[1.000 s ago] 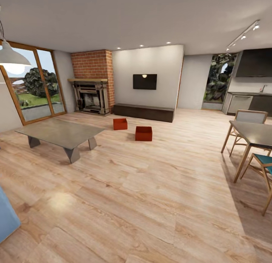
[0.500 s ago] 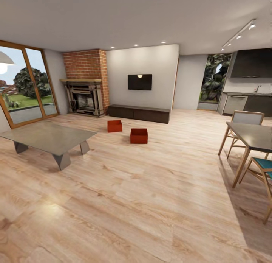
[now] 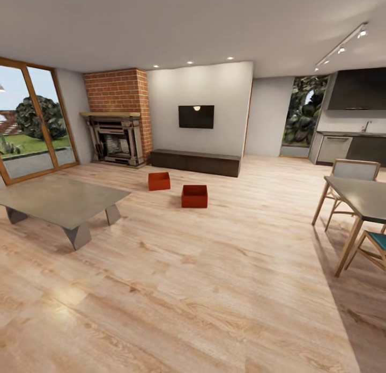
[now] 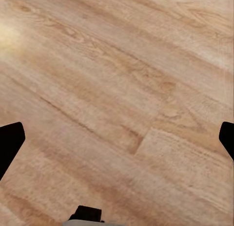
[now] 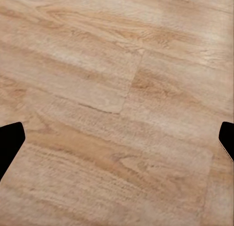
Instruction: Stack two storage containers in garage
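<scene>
I am in the living room with its light wood planks. Two orange-red storage containers stand on the planks well ahead of me, one (image 3: 159, 181) nearer the brick fireplace (image 3: 115, 139), the other (image 3: 194, 196) a little closer and to its right. They stand apart, both upright and lidless. My left gripper (image 4: 117, 138) hangs open over bare planks, its dark fingertips (image 4: 9, 144) far apart. My right gripper (image 5: 117, 138) is open too, with nothing between its fingertips (image 5: 9, 141). The garage and its floor are out of view.
A low grey coffee table (image 3: 59, 201) stands at the left. At the right are a dining table (image 3: 362, 196) and chairs (image 3: 351, 172). A long dark cabinet (image 3: 194, 162) under a wall TV (image 3: 196, 116) lines the far wall. Open planks lie between me and the containers.
The whole head view has shifted, so the camera has moved: the room's things sit further left and slightly nearer. The containers have not moved on the floor.
</scene>
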{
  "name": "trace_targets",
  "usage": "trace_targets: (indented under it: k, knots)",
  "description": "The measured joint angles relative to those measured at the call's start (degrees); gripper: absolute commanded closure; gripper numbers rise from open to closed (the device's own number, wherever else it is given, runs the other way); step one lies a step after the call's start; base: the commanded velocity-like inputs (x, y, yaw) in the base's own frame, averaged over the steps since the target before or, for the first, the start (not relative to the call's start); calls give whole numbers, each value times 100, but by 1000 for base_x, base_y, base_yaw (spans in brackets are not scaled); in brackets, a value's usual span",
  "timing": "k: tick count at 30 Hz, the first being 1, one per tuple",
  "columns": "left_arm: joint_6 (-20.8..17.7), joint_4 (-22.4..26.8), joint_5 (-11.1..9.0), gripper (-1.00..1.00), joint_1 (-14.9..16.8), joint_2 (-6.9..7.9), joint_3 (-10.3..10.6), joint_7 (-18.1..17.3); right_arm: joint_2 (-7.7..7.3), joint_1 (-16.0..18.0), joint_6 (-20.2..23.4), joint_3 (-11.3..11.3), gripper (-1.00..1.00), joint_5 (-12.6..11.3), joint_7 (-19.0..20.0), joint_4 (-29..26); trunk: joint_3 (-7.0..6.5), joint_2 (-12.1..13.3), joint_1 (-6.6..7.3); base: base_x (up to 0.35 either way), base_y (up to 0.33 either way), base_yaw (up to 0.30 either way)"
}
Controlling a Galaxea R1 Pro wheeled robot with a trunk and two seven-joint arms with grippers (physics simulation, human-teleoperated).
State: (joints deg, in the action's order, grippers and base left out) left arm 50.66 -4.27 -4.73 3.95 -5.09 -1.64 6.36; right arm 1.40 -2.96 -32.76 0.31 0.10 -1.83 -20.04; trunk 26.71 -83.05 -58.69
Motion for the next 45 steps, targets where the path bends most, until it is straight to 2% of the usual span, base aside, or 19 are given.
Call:
trace_targets:
  k: [45]
  knots:
    - [1,0,0,-100,0,9,-2,1,0,0,1,0,-100,-3,-24,0,0,0,0,330,-7,1]
